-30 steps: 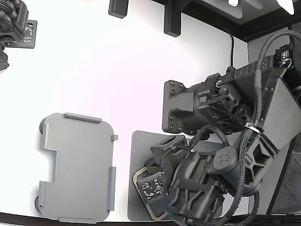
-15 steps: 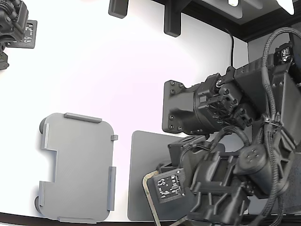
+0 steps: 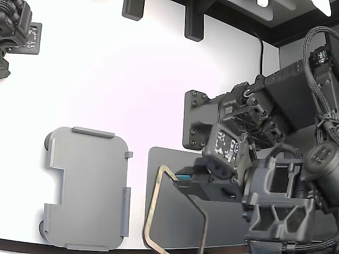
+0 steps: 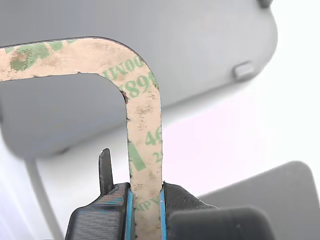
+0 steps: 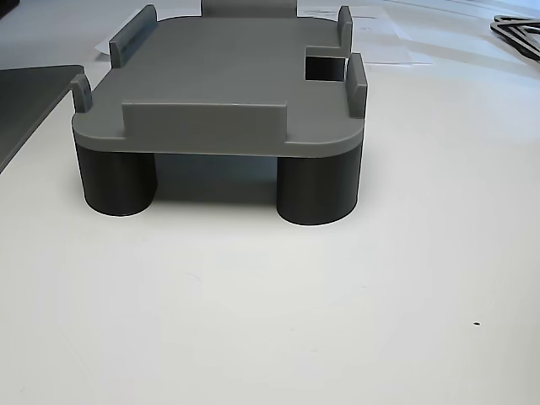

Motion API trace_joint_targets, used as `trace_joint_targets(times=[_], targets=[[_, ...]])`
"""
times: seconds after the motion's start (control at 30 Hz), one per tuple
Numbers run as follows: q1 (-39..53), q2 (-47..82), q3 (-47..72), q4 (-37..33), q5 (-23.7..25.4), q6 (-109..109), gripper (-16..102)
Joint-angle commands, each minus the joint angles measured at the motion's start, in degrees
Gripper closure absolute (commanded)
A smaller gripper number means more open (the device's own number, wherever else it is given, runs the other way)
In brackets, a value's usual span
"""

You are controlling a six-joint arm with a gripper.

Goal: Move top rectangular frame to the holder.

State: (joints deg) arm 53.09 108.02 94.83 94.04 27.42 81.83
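Note:
The top rectangular frame [image 3: 163,168] is a thin tan outline with green print, lifted off the dark grey mat [image 3: 169,222] and tilted, its lower part running out of the exterior view's bottom. My gripper [image 3: 184,181] is shut on one side of it. In the wrist view the blue-padded jaws [image 4: 145,212] pinch the frame's strip [image 4: 144,130] near a rounded corner. The holder [image 3: 87,188], a light grey plate with raised edge tabs and a stepped notch, stands to the exterior view's left of the mat, apart from the frame. It also shows as the holder [image 5: 228,76] on round legs.
A second arm [image 3: 16,32] sits at the exterior view's far upper left. Black mounts [image 3: 193,24] stand along the table's back. My arm's black base block [image 3: 198,121] is behind the mat. A dark flat outline [image 5: 516,29] lies beyond the holder in the other view.
My arm has risen and swung, lifting the frame off the mat. The frame's gripped end now hangs higher and further toward the exterior view's left, with more of its outline showing.

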Motion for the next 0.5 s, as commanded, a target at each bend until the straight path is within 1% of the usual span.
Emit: trace_joint_targets(times=[0.0, 0.1, 0.13, 0.3, 0.47], targets=[[-3.9, -4.0, -4.8, 0.7, 1.7, 21.2, 97], [-6.9, -9.3, -9.3, 0.8, 0.7, 33.7, 97], [-8.3, -10.8, -11.1, 0.8, -0.8, 36.4, 97], [-13.9, -16.2, -15.3, 0.8, -6.0, 43.1, 97], [-15.8, -18.7, -17.1, 0.8, -9.8, 45.4, 97]])
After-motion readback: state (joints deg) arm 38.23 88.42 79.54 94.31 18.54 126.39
